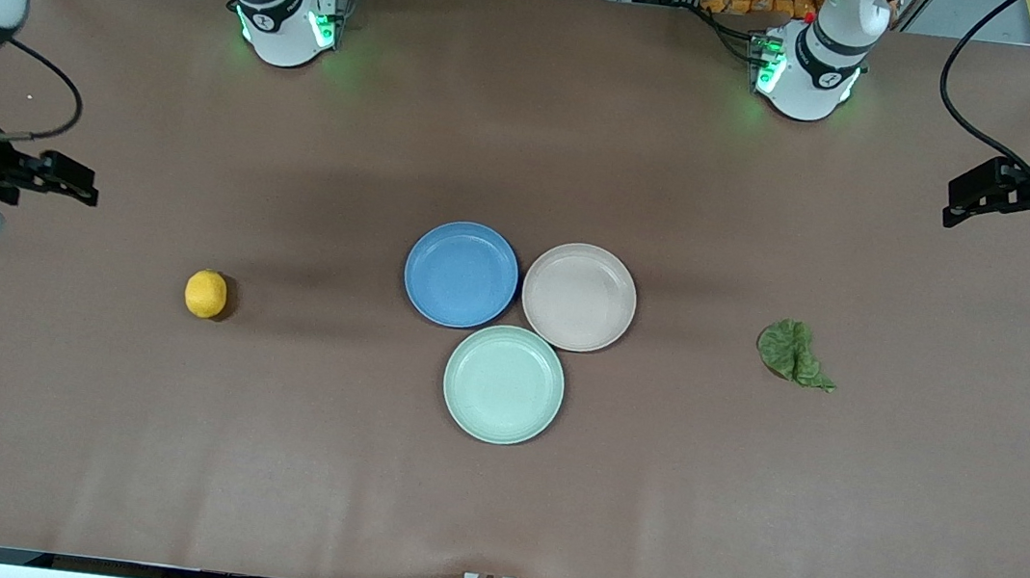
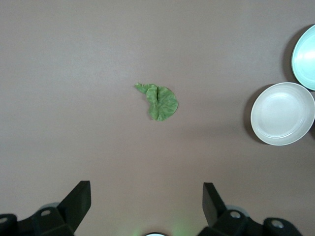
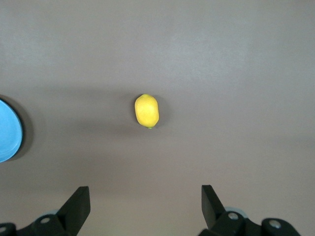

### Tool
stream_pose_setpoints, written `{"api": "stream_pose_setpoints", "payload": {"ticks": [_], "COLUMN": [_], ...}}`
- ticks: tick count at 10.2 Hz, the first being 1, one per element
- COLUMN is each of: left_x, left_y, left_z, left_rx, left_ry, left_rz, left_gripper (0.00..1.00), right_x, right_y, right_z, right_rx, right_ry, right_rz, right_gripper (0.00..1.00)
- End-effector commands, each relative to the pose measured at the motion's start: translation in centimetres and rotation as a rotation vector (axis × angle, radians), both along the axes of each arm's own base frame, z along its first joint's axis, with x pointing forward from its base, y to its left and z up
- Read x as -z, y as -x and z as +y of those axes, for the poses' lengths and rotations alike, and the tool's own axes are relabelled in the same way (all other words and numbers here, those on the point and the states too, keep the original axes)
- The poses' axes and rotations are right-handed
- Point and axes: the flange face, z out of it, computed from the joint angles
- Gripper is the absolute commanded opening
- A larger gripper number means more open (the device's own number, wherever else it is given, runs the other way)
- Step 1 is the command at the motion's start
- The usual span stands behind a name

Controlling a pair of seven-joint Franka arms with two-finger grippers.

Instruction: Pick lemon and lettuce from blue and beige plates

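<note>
The green plate (image 1: 503, 385) is nearest the front camera, and it is bare. At its 11 o'clock sits the blue plate (image 1: 460, 273), and at its 1 o'clock the beige plate (image 1: 579, 296); both are bare too. The lemon (image 1: 205, 293) lies on the table at the blue plate's 8 o'clock, well apart from it. The lettuce (image 1: 794, 353) lies on the table at the beige plate's 4 o'clock, well apart. So I think the picking is done. The right gripper (image 1: 81, 182) hangs wide open over the table near the lemon, holding nothing. The left gripper (image 1: 967, 197) hangs wide open near the lettuce, holding nothing.
</note>
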Motion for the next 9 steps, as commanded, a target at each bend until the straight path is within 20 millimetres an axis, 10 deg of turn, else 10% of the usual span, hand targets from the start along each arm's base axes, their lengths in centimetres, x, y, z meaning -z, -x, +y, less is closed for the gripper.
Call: {"api": "stream_pose_setpoints", "payload": {"ticks": [1, 9], "left_x": [-0.6, -2.0], "left_y": [0.1, -0.2], "left_z": [0.3, 0.9], "left_rx": [0.013, 0.002], "left_ry": [0.021, -0.053], "left_rz": [-0.016, -0.054], "left_gripper": [1.0, 1.0], "right_x": [-2.8, -6.8], "right_y": [0.3, 1.4], "right_z": [-0.1, -1.0], "right_rx": [-0.01, 0.008], "right_ry": [-0.024, -0.015], "right_rz": [-0.027, -0.024], "right_gripper": [1.0, 1.0]}}
